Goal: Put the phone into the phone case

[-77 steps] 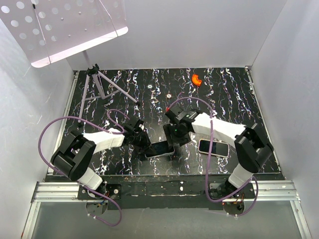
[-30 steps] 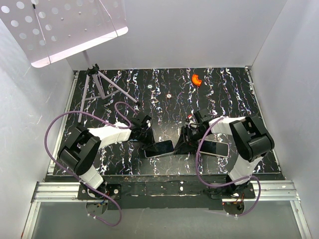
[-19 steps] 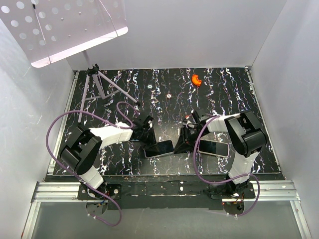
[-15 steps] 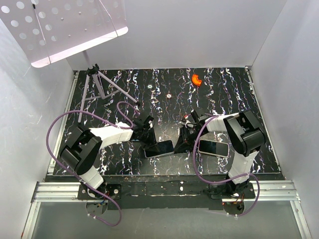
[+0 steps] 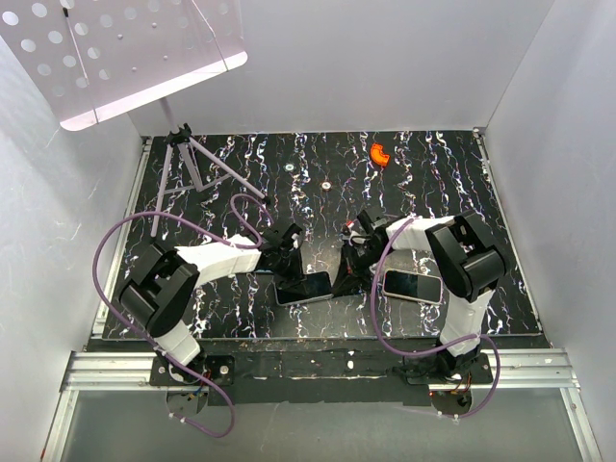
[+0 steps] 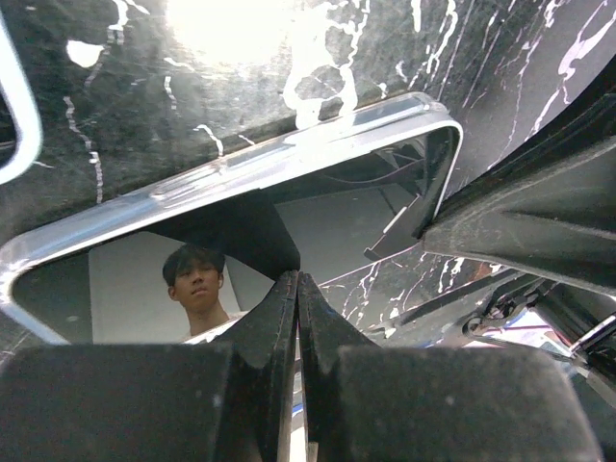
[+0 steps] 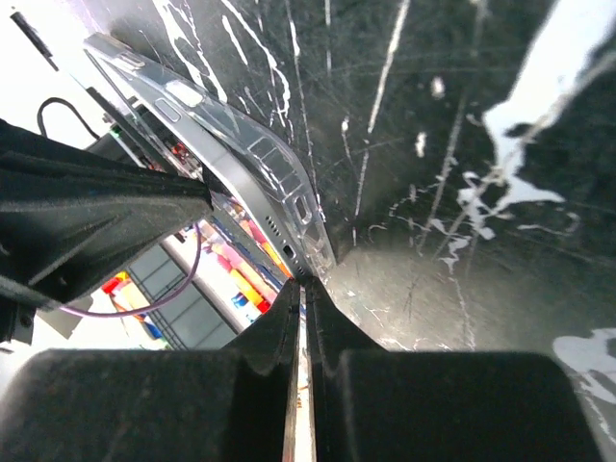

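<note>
The phone (image 5: 306, 287) lies flat near the table's front middle, its dark glossy screen (image 6: 144, 255) facing up. A clear phone case (image 7: 252, 146) wraps its edge, and the rim (image 6: 289, 149) shows round the screen. In the right wrist view the phone's port end (image 7: 274, 241) sits inside the case wall. My left gripper (image 5: 292, 267) is shut, with its tips (image 6: 296, 279) down on the screen's near edge. My right gripper (image 5: 342, 279) is shut too, and its tips (image 7: 300, 284) touch the case's right-end corner with nothing between them.
A second dark slab with a pale rim (image 5: 412, 286) lies just right of the right gripper. An orange piece (image 5: 379, 153) and a small disc (image 5: 326, 185) lie farther back. A tripod (image 5: 197, 164) with a perforated white board (image 5: 125, 48) stands at the back left. White walls enclose the table.
My right gripper has shut and come down against the cased phone's right end. The left gripper edged right onto the phone, which shifted slightly left.
</note>
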Motion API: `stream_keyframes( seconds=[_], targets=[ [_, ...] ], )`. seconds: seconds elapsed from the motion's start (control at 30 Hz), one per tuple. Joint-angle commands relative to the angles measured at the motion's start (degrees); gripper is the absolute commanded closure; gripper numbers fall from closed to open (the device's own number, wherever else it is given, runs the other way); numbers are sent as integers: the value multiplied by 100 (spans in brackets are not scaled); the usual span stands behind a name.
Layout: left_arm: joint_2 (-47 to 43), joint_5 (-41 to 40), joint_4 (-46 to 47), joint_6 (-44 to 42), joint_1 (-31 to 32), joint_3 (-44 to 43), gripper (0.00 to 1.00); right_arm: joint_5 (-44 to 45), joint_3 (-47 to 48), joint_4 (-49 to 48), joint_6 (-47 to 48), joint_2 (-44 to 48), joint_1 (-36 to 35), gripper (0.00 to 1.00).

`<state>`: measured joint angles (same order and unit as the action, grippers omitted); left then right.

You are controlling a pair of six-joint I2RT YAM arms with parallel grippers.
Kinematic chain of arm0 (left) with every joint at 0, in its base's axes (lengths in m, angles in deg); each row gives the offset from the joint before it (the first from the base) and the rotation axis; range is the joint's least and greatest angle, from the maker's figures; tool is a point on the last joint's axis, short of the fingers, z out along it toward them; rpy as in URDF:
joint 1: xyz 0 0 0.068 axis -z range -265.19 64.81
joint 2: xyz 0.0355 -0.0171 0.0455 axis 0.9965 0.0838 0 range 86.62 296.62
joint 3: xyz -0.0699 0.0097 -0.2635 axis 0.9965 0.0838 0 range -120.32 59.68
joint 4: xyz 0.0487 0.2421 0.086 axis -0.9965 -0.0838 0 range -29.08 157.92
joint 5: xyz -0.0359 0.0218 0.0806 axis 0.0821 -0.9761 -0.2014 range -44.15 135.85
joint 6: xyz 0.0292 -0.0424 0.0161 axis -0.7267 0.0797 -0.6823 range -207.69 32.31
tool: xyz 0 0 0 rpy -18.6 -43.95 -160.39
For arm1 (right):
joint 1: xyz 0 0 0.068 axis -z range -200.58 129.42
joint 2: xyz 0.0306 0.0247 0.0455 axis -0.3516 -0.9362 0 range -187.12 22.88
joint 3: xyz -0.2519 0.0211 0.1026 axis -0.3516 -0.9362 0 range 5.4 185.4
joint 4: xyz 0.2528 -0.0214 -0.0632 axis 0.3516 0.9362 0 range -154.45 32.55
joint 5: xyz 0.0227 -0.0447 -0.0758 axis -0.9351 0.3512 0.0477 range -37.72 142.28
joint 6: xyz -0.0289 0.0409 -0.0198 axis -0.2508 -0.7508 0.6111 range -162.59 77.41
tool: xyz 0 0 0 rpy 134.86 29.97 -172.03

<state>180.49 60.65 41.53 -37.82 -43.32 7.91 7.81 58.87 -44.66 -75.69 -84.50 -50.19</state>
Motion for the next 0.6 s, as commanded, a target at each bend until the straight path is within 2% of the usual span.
stream_keyframes(
  seconds=[0.0, 0.2, 0.3, 0.57],
  targets=[
    [343, -637, -252, -135, 190, -35, 100, 1713, 5, 226, 278, -433, -502, 93],
    [466, -707, -252, -38, 357, -79, 100, 2108, 198, 534, 322, -574, -748, 92],
    [580, -725, -314, 32, 357, -70, 100, 2162, 173, 544, 322, -461, -810, 89],
    [466, -769, -279, 76, 357, 123, 100, 2171, 49, 605, 182, 426, -766, 59]
  ],
)
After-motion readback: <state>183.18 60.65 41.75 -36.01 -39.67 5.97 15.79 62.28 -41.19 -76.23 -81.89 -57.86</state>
